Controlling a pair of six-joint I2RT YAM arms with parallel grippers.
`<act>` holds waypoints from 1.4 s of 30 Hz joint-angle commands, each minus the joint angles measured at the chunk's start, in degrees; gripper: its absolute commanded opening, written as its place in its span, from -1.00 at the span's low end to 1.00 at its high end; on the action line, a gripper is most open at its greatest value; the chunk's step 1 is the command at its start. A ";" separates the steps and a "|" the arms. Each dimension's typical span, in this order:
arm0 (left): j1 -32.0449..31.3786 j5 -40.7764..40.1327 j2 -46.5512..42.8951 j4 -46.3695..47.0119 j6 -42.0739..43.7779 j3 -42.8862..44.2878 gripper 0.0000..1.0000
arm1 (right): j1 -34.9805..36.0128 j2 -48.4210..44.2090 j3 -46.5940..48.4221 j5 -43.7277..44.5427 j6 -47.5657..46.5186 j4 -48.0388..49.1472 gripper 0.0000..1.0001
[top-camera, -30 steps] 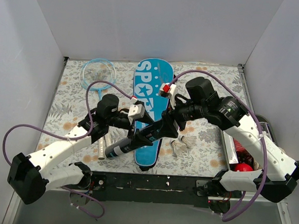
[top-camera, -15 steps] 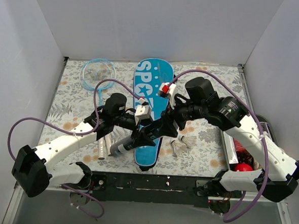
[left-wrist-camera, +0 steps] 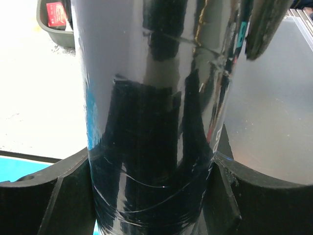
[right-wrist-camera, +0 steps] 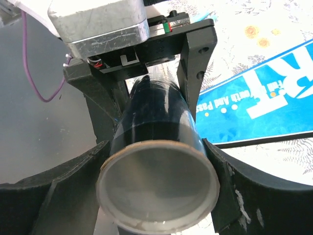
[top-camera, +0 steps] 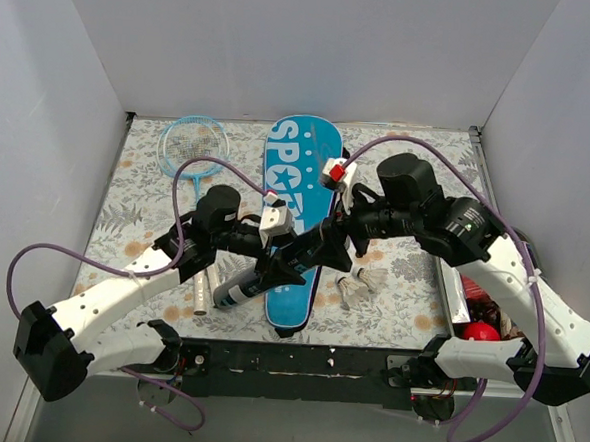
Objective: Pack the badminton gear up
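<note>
One tube (top-camera: 234, 294), one cover (top-camera: 297, 161), two rackets (top-camera: 192, 142), seemingly two shuttlecocks (top-camera: 374, 278).

black cylindrical tube (right-wrist-camera: 154, 117) dead centre, open tan-rimmed mouth facing the lens. right gripper (right-wrist-camera: 156, 166) pinches it, black fingers touching at 8 and 4 o'clock. left gripper (right-wrist-camera: 149, 88), under a silver metal housing, clamps the same tube at 12. blue white-lettered racket cover (right-wrist-camera: 264, 105) at 3 on floral cloth (right-wrist-camera: 244, 29).
</note>
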 commanded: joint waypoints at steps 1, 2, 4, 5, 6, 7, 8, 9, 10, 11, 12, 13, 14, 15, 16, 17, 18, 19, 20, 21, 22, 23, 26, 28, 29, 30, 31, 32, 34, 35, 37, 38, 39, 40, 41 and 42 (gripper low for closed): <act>0.78 -7.13 -2.56 -3.23 -2.12 -0.89 -0.56 | 0.61 -4.17 5.59 4.61 4.93 -1.32 0.62; 0.78 -7.57 -2.82 -3.24 -2.12 -1.68 -0.56 | 0.61 -4.26 7.77 5.24 5.37 -1.85 0.64; 0.78 -8.53 -3.79 -3.32 -2.21 -2.65 -0.53 | 0.61 -4.52 9.98 6.55 6.43 -3.08 0.65; 0.78 -8.80 -3.97 -3.41 -2.21 -3.44 -0.52 | 0.61 -4.44 11.39 6.82 6.61 -4.13 0.67; 0.78 -9.15 -4.23 -3.33 -2.21 -3.97 -0.52 | 0.61 -4.52 12.01 6.91 6.70 -4.66 0.68; 0.70 -9.59 -4.75 -3.32 -2.12 -4.32 -0.51 | 0.61 -4.44 12.45 7.00 6.96 -5.01 0.69; 0.70 -10.55 -4.93 -3.32 -2.03 -4.76 -0.51 | 0.61 -4.52 12.89 7.09 7.05 -5.71 0.71; 0.70 -11.00 -5.11 -3.24 -2.03 -5.37 -0.51 | 0.61 -4.70 13.33 7.26 7.14 -5.98 0.71; 0.52 -11.35 -5.63 -3.24 -2.03 -5.73 -0.51 | 0.70 -4.79 13.42 6.92 7.22 -6.07 0.71; 0.43 -11.62 -5.90 -3.15 -1.86 -5.99 -0.51 | 0.61 -4.79 13.42 6.39 7.31 -6.07 0.71; 0.43 -11.79 -6.16 -3.06 -1.86 -6.43 -0.51 | 0.61 -4.79 13.33 5.95 7.31 -6.16 0.70; 0.26 -12.05 -6.34 -2.63 -1.86 -6.69 -0.51 | 0.61 -4.70 13.25 5.08 7.40 -6.07 0.67; 0.26 -12.23 -6.52 -2.53 -1.86 -6.78 -0.50 | 0.70 -4.44 13.16 4.46 7.49 -6.07 0.57; 0.26 -12.49 -6.43 -2.45 -1.86 -7.05 -0.50 | 0.61 -4.00 12.98 4.02 7.49 -6.25 0.52; 0.17 -12.50 -6.43 -2.27 -1.86 -6.96 -0.50 | 0.61 -3.73 12.63 3.40 7.40 -6.25 0.48; 0.08 -12.41 -6.43 -2.27 -1.94 -7.05 -0.50 | 0.61 -3.47 12.28 3.40 7.40 -6.42 0.44; 0.08 -12.15 -6.43 -2.36 -2.03 -6.87 -0.50 | 0.61 -3.03 11.93 3.40 7.23 -6.25 0.41; -0.09 -12.06 -6.43 -2.36 -2.21 -6.87 -0.50 | 0.61 -2.85 11.06 3.92 7.22 -6.08 0.38; -0.18 -11.97 -6.52 -2.36 -2.30 -6.96 -0.50 | 0.61 -2.68 10.79 4.27 7.14 -5.81 0.34; -0.27 -11.80 -6.95 -2.36 -2.30 -6.96 -0.50 | 0.61 -2.50 10.52 4.28 6.96 -5.64 0.33; -0.36 -11.79 -7.13 -2.44 -2.38 -7.13 -0.50 | 0.61 -2.33 10.17 4.45 6.96 -4.94 0.30; -0.45 -11.79 -7.39 -2.36 -2.39 -7.22 -0.50 | 0.61 -2.24 9.91 4.45 6.96 -4.67 0.26; -0.80 -11.71 -8.45 -2.27 -2.47 -7.57 -0.50 | 0.61 -0.92 10.25 4.71 6.61 -4.67 0.11; -0.89 -11.53 -8.98 -2.27 -2.47 -7.66 -0.50 | 0.61 0.31 10.52 4.80 6.26 -4.75 0.08; -0.97 -11.44 -9.07 -2.27 -2.47 -7.75 -0.50 | 0.61 0.57 10.61 4.98 6.17 -4.67 0.07; -1.06 -11.44 -9.24 -2.27 -2.47 -7.75 -0.50 | 0.61 1.01 10.61 5.07 6.08 -4.58 0.05; -1.15 -11.36 -9.33 -2.18 -2.47 -7.84 -0.50 | 0.61 1.19 10.61 5.07 5.99 -4.41 0.04; -1.24 -11.27 -9.24 -2.09 -2.47 -7.84 -0.50 | 0.61 1.28 10.61 4.98 5.99 -4.32 0.00; -1.33 -11.27 -9.24 -2.18 -2.47 -7.84 -0.50 | 0.61 1.89 10.78 3.84 6.08 -4.05 -0.05; -1.33 -11.27 -9.24 -2.18 -2.47 -7.75 -0.50 | 0.61 2.07 10.78 3.49 6.26 -4.05 -0.07; -1.41 -11.35 -9.24 -2.18 -2.39 -7.66 -0.50 | 0.61 2.59 10.26 2.87 6.35 -3.79 -0.09; -1.41 -11.35 -9.24 -2.09 -2.30 -7.66 -0.50 | 0.61 2.68 9.91 2.87 6.35 -3.79 -0.10; -1.41 -11.35 -9.33 -2.09 -2.30 -7.58 -0.50 | 0.61 2.77 9.56 2.87 6.35 -3.79 -0.11; -1.50 -11.35 -9.42 -2.09 -2.30 -7.58 -0.50 | 0.70 2.95 9.03 2.52 6.35 -3.70 -0.13; -1.50 -11.35 -9.42 -2.09 -2.21 -7.58 -0.50 | 0.61 2.95 8.77 2.17 6.35 -3.53 -0.16; -1.50 -11.53 -9.50 -2.01 -2.21 -7.66 -0.50 | 0.61 2.86 8.59 1.73 6.52 -3.35 -0.17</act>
